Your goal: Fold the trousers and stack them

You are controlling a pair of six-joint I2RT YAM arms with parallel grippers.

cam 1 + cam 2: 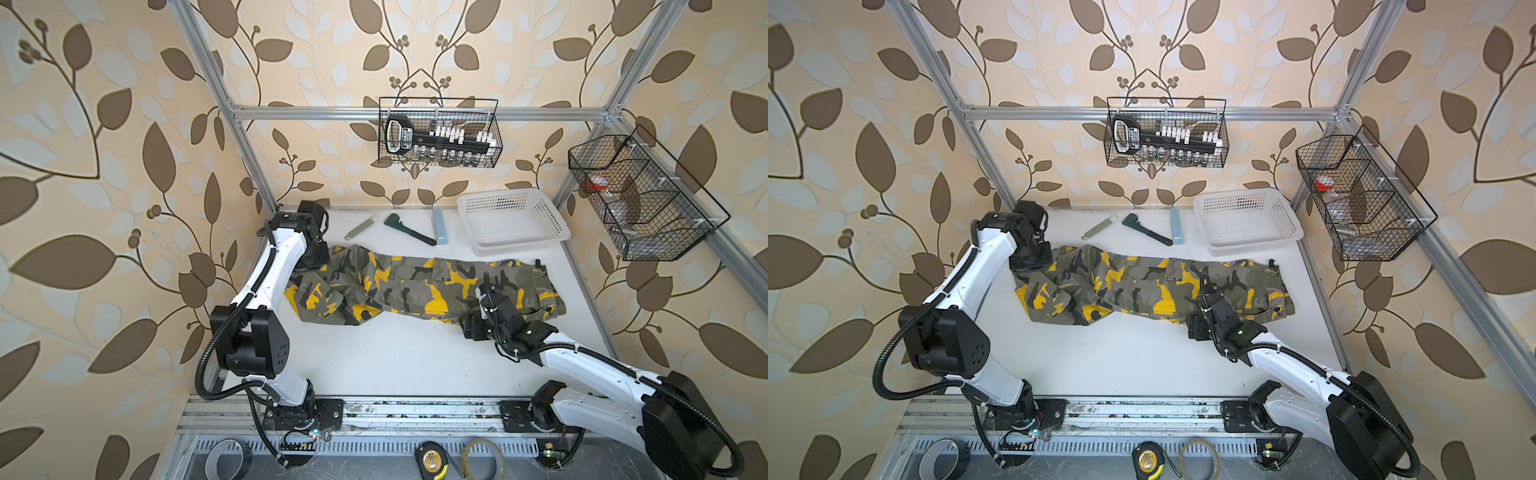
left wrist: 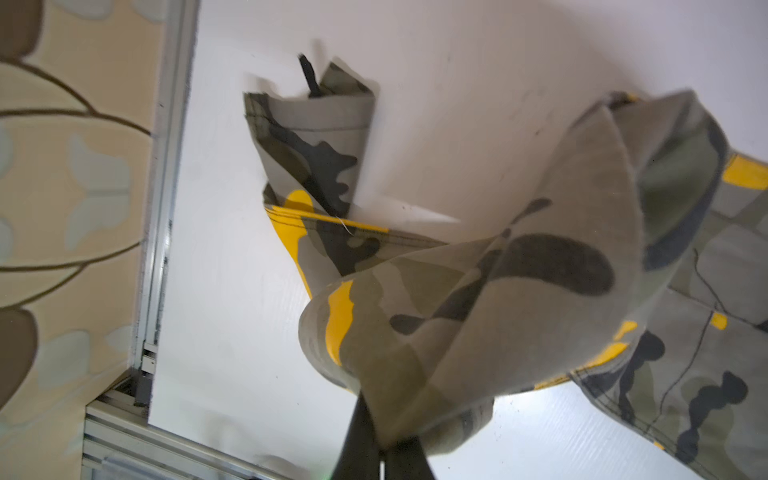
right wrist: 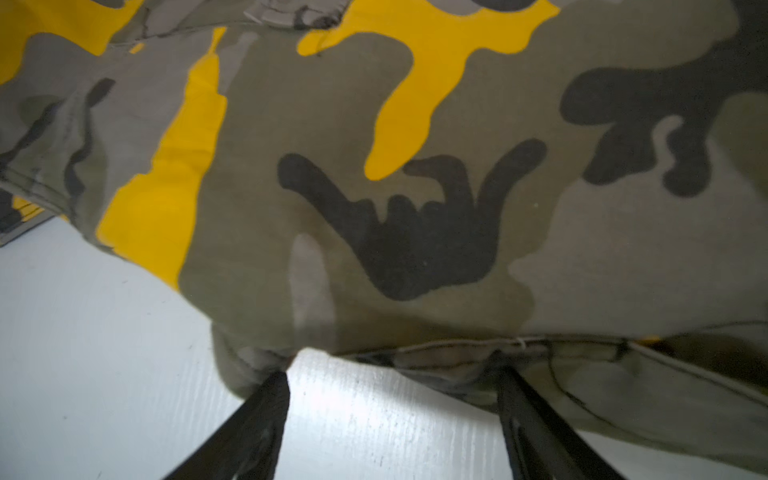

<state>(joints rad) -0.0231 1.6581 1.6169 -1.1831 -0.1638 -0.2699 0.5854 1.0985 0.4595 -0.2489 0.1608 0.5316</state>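
- Tightly pinched bunched leg end of the trousers (image 1: 419,286) between pressed-together left fingers (image 2: 361,432).
- Spread right fingers (image 3: 257,415) wide at the cloth's near edge, gripping nothing.
- Stretched lengthwise across the white surface (image 1: 395,357).

left gripper (image 2: 376,436): fingertips buried in bunched trousers (image 2: 478,311)
right gripper (image 3: 392,374): tip ends hidden at cloth edge
cuff (image 2: 307,137): blurred
wire basket (image 1: 440,133), far: contents too small to tell

light: bright, even | glare: sheen on table (image 3: 374,415) | blur: left wrist view | edges: top views bowed
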